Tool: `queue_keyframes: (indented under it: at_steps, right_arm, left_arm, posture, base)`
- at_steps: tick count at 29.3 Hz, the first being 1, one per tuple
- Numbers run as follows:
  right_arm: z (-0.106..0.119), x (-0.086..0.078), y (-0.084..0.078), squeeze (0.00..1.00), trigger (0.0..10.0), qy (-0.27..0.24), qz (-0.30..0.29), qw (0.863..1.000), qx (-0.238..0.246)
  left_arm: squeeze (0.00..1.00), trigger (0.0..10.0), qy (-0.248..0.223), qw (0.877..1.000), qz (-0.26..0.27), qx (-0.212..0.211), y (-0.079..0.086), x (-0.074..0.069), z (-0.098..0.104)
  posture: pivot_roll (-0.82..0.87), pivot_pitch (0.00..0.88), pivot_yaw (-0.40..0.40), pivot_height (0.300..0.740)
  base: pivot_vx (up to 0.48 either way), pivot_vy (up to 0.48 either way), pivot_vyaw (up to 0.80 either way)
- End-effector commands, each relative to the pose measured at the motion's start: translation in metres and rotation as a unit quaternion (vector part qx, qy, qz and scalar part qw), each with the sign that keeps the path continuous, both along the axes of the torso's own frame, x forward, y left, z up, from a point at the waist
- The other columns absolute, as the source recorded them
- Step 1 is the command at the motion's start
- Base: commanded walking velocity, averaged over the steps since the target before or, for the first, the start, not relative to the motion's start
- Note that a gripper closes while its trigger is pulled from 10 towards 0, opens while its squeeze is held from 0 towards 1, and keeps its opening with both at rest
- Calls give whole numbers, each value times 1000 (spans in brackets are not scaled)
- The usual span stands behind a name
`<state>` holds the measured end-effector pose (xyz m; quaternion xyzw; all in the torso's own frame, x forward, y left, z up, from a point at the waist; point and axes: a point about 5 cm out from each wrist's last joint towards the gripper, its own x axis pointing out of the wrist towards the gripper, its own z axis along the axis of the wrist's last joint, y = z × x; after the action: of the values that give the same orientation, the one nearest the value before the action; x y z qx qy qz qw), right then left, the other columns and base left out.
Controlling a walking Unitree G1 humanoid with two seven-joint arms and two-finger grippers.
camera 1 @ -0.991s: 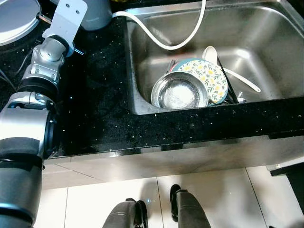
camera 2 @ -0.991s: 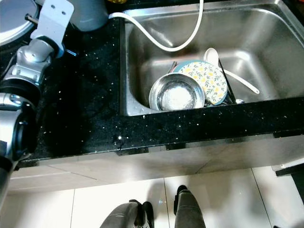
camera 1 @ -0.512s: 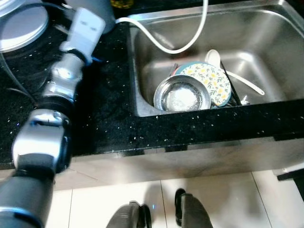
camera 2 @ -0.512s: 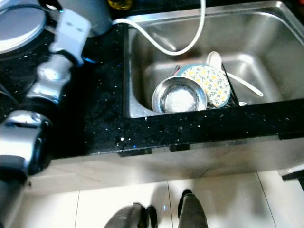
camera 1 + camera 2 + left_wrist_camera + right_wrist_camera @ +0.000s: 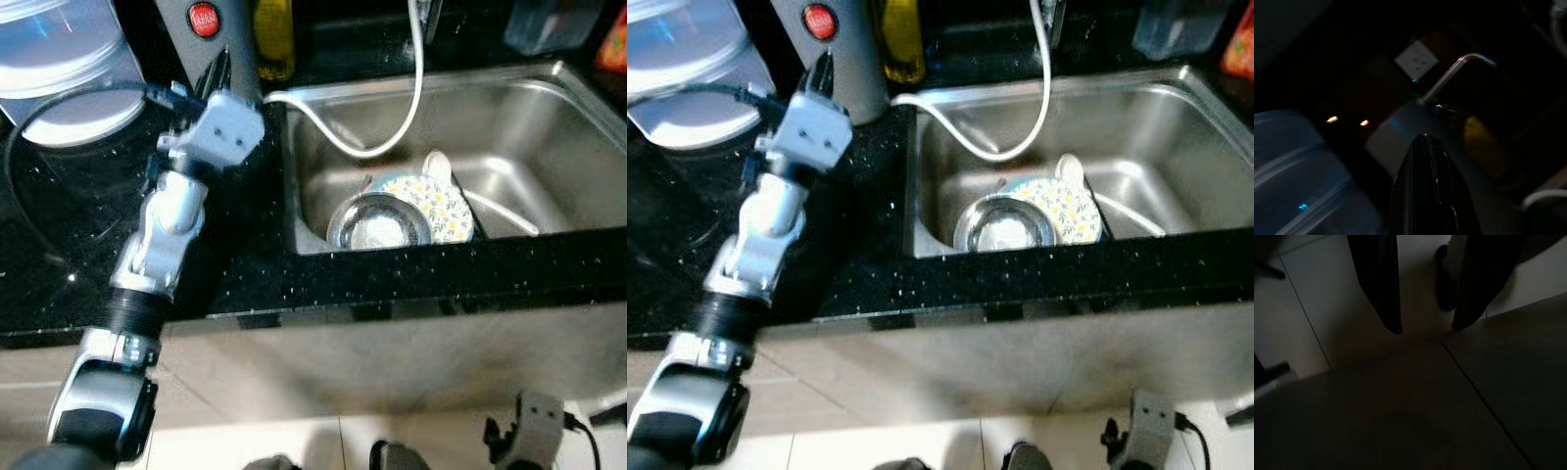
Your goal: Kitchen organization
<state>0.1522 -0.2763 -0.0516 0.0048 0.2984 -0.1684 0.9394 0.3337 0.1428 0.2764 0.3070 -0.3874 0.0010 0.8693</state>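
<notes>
Presently my left jaws (image 5: 823, 70), pressed together and empty, approach the grey appliance (image 5: 847, 49); rigid, smooth, probably heavy, so grip mid-body.

My left arm (image 5: 162, 245) is shiny silver tube segments with black joint rings, ending in a boxy grey wrist block with a couple of screw holes. A black cable (image 5: 59, 108) loops off it, and my right gripper (image 5: 1425, 328) has two long black fingers (image 5: 1378, 289).

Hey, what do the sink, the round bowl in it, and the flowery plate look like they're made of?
The sink looks like brushed stainless steel: grey, softly reflective walls. The bowl also looks like steel, shinier, with bright glints. The floral plate looks like glazed ceramic or melamine; its printed pattern and smooth surface leave that open.
</notes>
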Motion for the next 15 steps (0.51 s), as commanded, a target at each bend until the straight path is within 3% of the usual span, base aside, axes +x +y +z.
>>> queue_keyframes:
  at_steps: [1,2,7,11,14,15]
  right_arm:
    - [-5,-1,4,0,10000,16,10,1000,3]
    - [-5,5,6,0,10000,16,18,1000,3]
    - [-4,15,9,0,10000,20,32,999,3]
    - [0,34,12,0,10000,30,82,996,-7]
    - [1,36,11,0,10000,34,90,995,-10]
    - [2,39,11,0,10000,37,98,994,-14]
  left_arm:
    - [0,10000,5,1000,-10,7,-8,-11,-5]
    - [0,10000,8,1000,-16,18,-12,-20,-10]
    - [0,10000,15,999,-7,37,-11,-36,-20]
    - [0,10000,39,993,85,68,15,-65,-45]
    - [0,10000,41,991,105,78,20,-73,-51]
    - [0,10000,46,987,120,99,24,-84,-59]
  posture:
    - [63,0,41,740]
    - [87,0,28,740]
    - [123,0,-1,740]
    - [196,0,-59,740]
    - [215,0,-75,740]
    - [231,0,-94,740]
  base:
    - [0,0,0]
    - [0,0,0]
    - [0,0,0]
    - [0,0,0]
    - [0,0,0]
    - [0,0,0]
